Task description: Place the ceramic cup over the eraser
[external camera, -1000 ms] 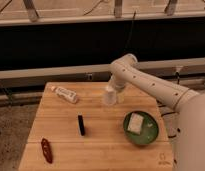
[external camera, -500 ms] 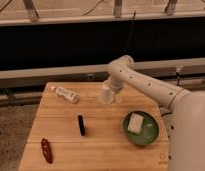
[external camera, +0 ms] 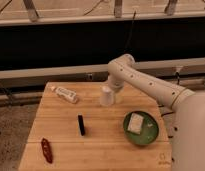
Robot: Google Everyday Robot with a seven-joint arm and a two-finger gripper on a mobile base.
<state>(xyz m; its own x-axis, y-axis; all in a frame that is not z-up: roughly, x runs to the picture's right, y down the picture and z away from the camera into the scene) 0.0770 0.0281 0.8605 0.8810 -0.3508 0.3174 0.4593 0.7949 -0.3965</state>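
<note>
Camera view: plain white tapered ceramic cup (external camera: 106, 97) under gripper (external camera: 108, 90), jaws released, thin black eraser (external camera: 81, 125) apart from it.

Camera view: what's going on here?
The robot's arm reaches over the wooden table, with its gripper open at the top of the white ceramic cup. The cup stands on the far side of the table. The black eraser lies uncovered nearer the front, apart from the cup.

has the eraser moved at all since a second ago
No. The eraser keeps its place to the left of the green bowl; the gripper is at the ceramic cup, farther back.
</note>
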